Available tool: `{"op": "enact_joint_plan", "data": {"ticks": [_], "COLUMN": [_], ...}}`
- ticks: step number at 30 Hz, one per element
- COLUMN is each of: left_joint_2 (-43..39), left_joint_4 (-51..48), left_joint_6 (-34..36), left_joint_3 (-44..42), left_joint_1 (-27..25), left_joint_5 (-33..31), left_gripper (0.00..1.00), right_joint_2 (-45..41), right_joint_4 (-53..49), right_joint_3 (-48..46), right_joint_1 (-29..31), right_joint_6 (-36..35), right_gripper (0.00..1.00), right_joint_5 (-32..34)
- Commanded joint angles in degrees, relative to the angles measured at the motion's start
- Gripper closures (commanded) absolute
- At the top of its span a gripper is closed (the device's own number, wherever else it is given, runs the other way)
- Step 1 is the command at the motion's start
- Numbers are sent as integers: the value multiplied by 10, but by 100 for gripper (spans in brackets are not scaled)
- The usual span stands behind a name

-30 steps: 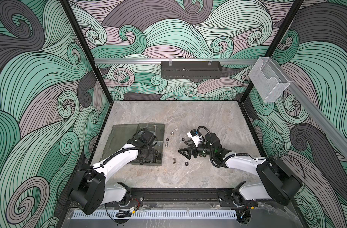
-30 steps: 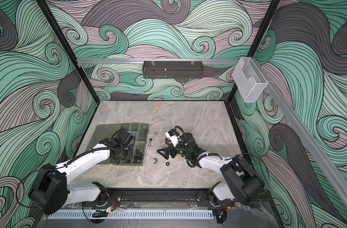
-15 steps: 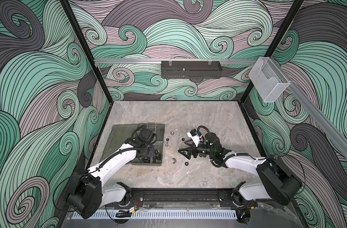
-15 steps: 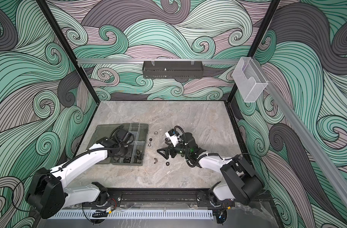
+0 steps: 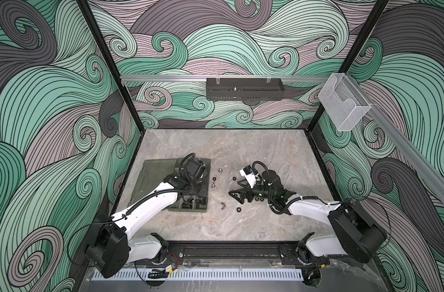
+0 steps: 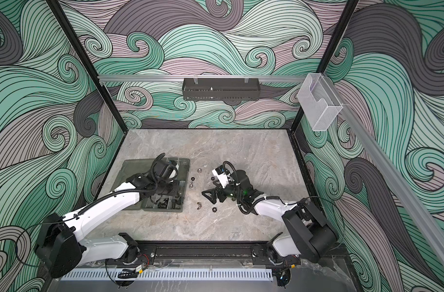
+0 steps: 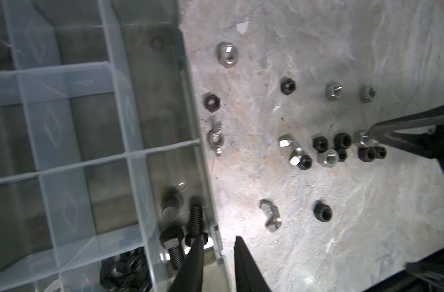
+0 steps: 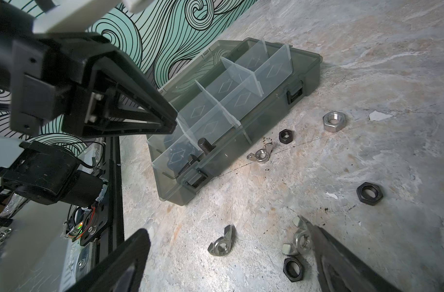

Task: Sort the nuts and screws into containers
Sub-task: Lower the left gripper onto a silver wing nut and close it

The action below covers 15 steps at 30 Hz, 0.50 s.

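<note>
In both top views the grey-green organizer box point(image 5: 152, 178) lies open at the left of the worktop point(image 5: 253, 149), its lid flat toward the left edge. The left gripper point(image 7: 218, 236) hangs over the box's lower right corner. In the left wrist view its fingers point(image 7: 246, 265) rise from the bottom edge slightly parted, one inside the box wall and one outside it, clamping nothing.

The containers point(image 7: 89, 116) fill the left half of that frame, and most are bare. The screws point(image 7: 174, 249) lie in the compartment at lower centre, just beside the inner finger. A dark heap point(image 7: 124, 270) in the compartment to their left is a pile of black nuts.

Right of the box, the nuts point(image 7: 322, 149) lie scattered on the worktop, black and silver mixed, thickest at centre right.

The right gripper point(image 8: 223, 224) sits low at centre right of both top views. Its fingers point(image 8: 129, 255) are spread wide and released, with a wing nut point(image 8: 222, 244) lying between them. One fingertip is just beside a small silver cluster.
</note>
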Motion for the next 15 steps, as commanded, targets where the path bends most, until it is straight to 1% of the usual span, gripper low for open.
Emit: {"op": "enact_joint_plan", "data": {"ticks": [1, 5, 8, 11, 15], "left_joint_2": [73, 171, 229, 264, 301], "left_joint_4": [-5, -71, -123, -144, -166], "left_joint_6": [18, 18, 14, 6, 2], "left_joint_3": [41, 111, 166, 194, 225], "left_joint_1": [-29, -54, -61, -60, -59], "left_joint_5": [-10, -50, -96, -125, -142], "left_gripper": [74, 73, 72, 72, 72], "right_joint_2": [-6, -20, -26, -36, -51], "right_joint_4": [1, -5, -4, -5, -9], "right_joint_3": [11, 5, 3, -3, -10], "right_joint_1": [2, 2, 1, 1, 0], "right_joint_6": [-11, -17, -19, -21, -24], "right_gripper": [1, 1, 1, 1, 1], "right_joint_5": [2, 11, 11, 13, 19]}}
